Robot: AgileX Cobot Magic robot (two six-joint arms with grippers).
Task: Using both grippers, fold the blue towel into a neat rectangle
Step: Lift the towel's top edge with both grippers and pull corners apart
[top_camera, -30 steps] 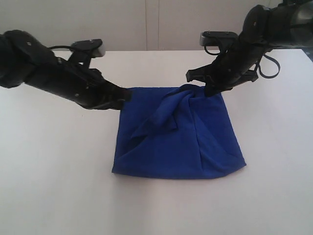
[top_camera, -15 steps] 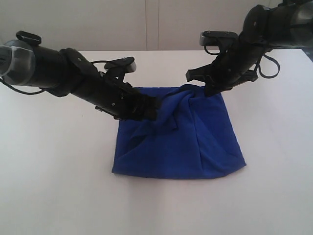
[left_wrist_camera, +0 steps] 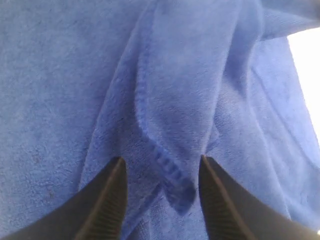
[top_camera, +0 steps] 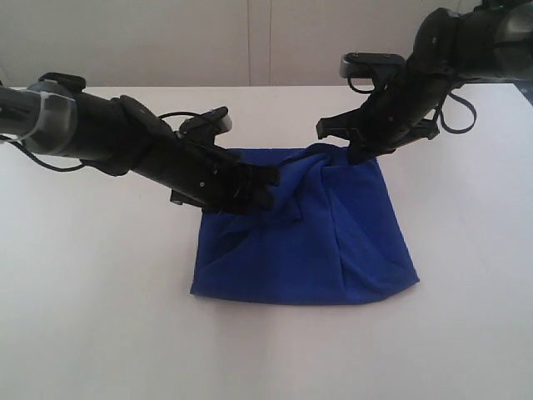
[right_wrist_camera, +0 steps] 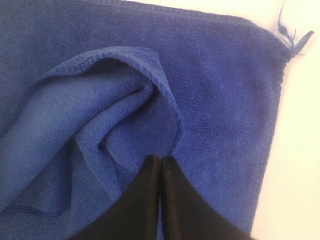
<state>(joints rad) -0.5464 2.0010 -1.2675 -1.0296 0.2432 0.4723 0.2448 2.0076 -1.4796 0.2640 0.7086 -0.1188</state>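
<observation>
Advanced, opened left gripper (left_wrist_camera: 161,158) apparently straddles blue towel (left_wrist_camera: 60,75).

A bare lab-like robot test bench: plain white table (top_camera: 92,333), blank pale wall panels (top_camera: 166,42) behind.

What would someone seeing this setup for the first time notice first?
A blue towel lies rumpled in the middle of the white table, with a bunched ridge near its far edge. The left gripper hovers open, one finger on either side of a hemmed fold corner. The right gripper is shut at the far right corner and seems to pinch the bunched cloth there.
</observation>
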